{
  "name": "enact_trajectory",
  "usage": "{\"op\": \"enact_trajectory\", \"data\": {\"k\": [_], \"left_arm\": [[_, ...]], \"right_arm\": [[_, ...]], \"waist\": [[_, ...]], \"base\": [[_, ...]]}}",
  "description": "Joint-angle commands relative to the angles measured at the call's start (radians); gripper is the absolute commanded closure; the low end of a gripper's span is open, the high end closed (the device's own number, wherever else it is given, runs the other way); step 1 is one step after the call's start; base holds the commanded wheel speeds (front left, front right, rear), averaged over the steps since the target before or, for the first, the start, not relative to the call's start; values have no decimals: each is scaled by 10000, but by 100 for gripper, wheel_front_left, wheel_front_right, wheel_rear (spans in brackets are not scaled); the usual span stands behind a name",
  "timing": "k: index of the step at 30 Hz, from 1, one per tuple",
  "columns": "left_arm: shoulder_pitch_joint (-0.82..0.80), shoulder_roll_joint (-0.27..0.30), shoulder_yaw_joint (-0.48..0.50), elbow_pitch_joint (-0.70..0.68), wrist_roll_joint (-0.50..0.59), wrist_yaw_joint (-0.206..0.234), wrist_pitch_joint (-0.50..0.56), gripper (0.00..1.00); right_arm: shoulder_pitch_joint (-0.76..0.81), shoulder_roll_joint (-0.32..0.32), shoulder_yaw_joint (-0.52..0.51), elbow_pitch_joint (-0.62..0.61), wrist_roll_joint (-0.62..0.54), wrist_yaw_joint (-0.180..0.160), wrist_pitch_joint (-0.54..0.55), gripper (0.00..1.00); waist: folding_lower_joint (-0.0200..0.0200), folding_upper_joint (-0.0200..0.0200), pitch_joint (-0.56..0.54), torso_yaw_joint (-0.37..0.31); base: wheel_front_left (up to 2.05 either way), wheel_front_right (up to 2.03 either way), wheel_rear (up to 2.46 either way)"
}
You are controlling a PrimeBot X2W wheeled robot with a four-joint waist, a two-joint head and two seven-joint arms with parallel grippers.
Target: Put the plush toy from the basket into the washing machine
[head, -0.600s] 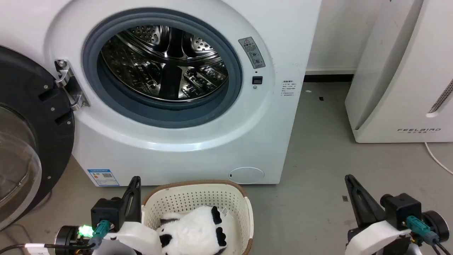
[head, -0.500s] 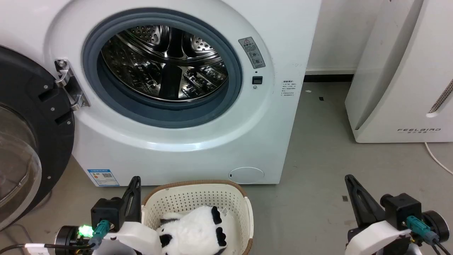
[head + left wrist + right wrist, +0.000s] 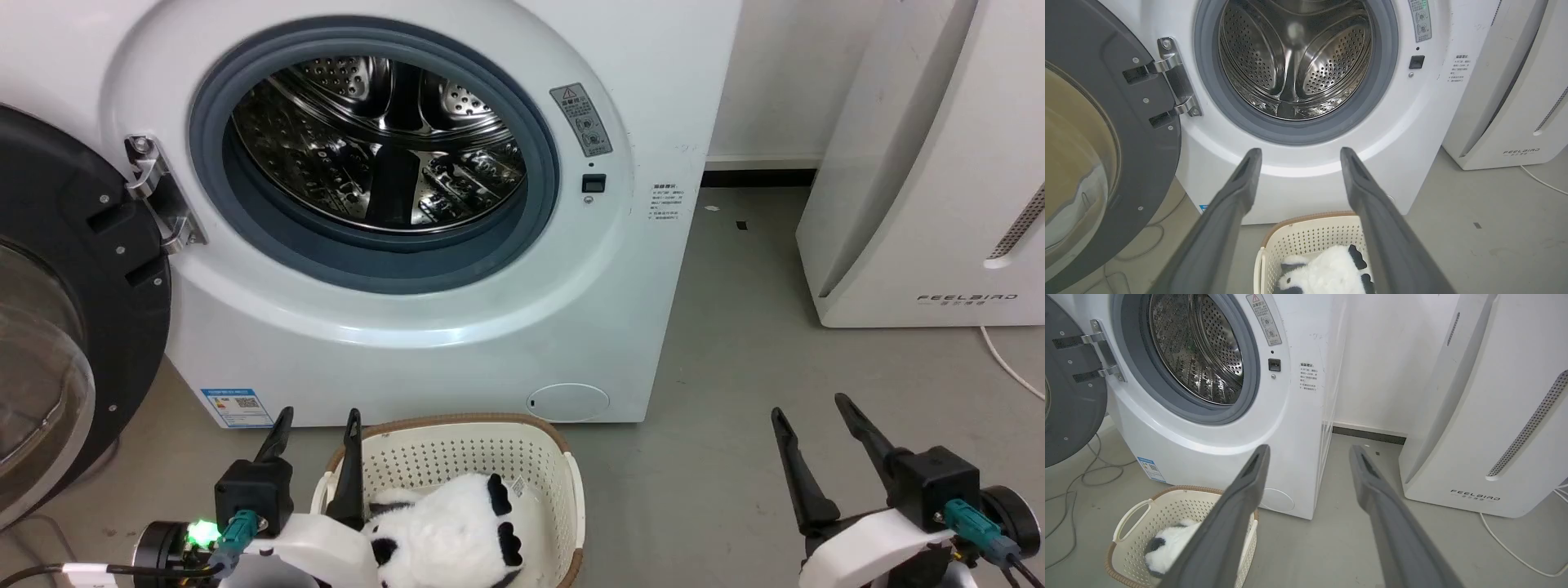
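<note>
Head view: the toy (image 3: 445,531) lies in the basket (image 3: 457,453), which stands on the floor (image 3: 735,343) just before the washer (image 3: 408,335) — its door (image 3: 49,327) swung wide. The left gripper (image 3: 318,412) hovers at the basket's left rim, fingers spread, holding nothing; the right gripper (image 3: 808,406) — likewise spread and empty — hangs well apart over the floor.

- One washing machine (image 3: 408,343)
- One basket (image 3: 457,457)
- One plush toy (image 3: 445,531)
- One white FEELBIRD appliance (image 3: 922,204)
- Two grippers, the left gripper (image 3: 318,416) and the right gripper (image 3: 808,404), two fingers (image 3: 351,469) each
</note>
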Motion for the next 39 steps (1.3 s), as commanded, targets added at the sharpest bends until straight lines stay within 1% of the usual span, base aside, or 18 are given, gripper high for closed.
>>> {"op": "enact_trajectory", "data": {"k": [1,20,32,39], "left_arm": [[-4,0,-15,57,-78,49,-110,0],[-159,0,-261,547,-420,124,-507,0],[-563,2,-422,1554,-623,158,-758,0],[-1029,92,-475,2178,-679,86,-926,0]], "right_arm": [[34,0,-56,-36,23,-1,-105,0],[-3,0,-194,-273,75,-2,-500,0],[-127,0,-234,-407,235,-3,-749,0],[-285,0,-152,-570,298,-4,-916,0]], "waist": [[1,-1,7,-4],[1,-1,371,-126],[1,-1,831,-366],[1,-1,1425,-582]], "base": [[0,0,0],[0,0,0],[0,0,0],[0,0,0]]}}
